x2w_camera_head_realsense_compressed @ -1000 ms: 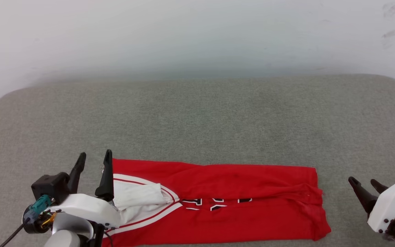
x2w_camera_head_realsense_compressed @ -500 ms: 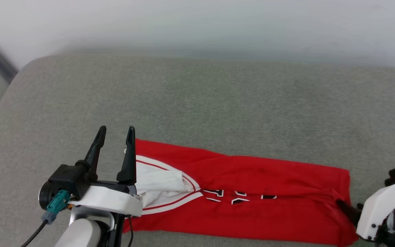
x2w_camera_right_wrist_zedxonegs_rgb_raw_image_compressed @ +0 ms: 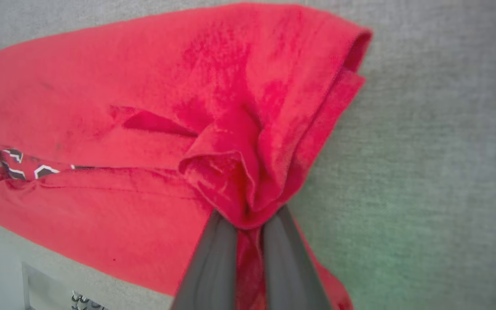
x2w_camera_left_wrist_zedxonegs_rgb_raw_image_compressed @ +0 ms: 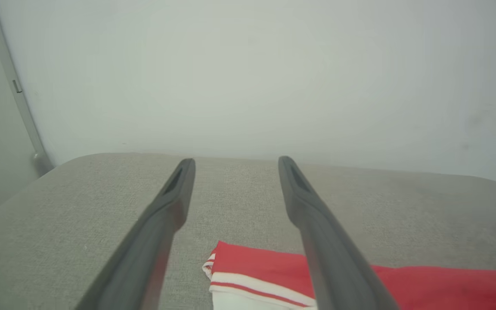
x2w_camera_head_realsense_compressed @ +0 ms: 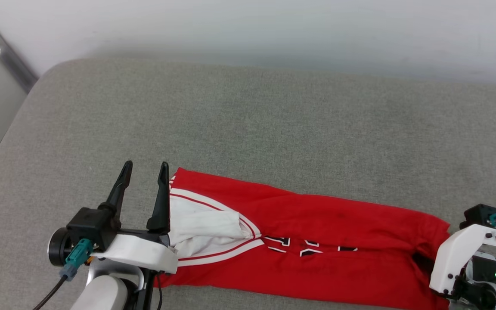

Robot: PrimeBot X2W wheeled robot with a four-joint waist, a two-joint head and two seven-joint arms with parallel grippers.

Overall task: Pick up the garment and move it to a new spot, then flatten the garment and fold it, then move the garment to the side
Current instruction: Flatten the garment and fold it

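At the far left of the head view, a grey metal strip (x2w_camera_head_realsense_compressed: 10, 59) runs down the pale wall (x2w_camera_head_realsense_compressed: 274, 26), beside the rounded corner of the grey fabric worktop (x2w_camera_head_realsense_compressed: 274, 129). Next comes the left gripper (x2w_camera_head_realsense_compressed: 145, 165), its two dark fingers spread wide with nothing between them, pointing toward the wall. A teal connector (x2w_camera_head_realsense_compressed: 75, 255) sits at its wrist. Its right finger stands just at the left end of the garment (x2w_camera_head_realsense_compressed: 325, 219); whether it touches the cloth I cannot tell. From the left wrist view, the left gripper (x2w_camera_left_wrist_zedxonegs_rgb_raw_image_compressed: 236, 161) is held over the worktop (x2w_camera_left_wrist_zedxonegs_rgb_raw_image_compressed: 58, 224), and the garment's (x2w_camera_left_wrist_zedxonegs_rgb_raw_image_compressed: 256, 260) striped corner lies low between the fingers and under the right one.

The garment lies along the near edge of the worktop as a long red band, slanting down toward the right. Its white sleeve (x2w_camera_head_realsense_compressed: 205, 226) with red-and-white trim is at the left end, and part of the black-and-white lettering (x2w_camera_head_realsense_compressed: 302, 250) shows mid-length.

At the right end, the right gripper (x2w_camera_head_realsense_compressed: 421, 259) is buried in the cloth. Its wrist view shows the right gripper (x2w_camera_right_wrist_zedxonegs_rgb_raw_image_compressed: 250, 224) pinched tight on a bunched fold of the garment (x2w_camera_right_wrist_zedxonegs_rgb_raw_image_compressed: 101, 86), the cloth puckering around the fingertips.
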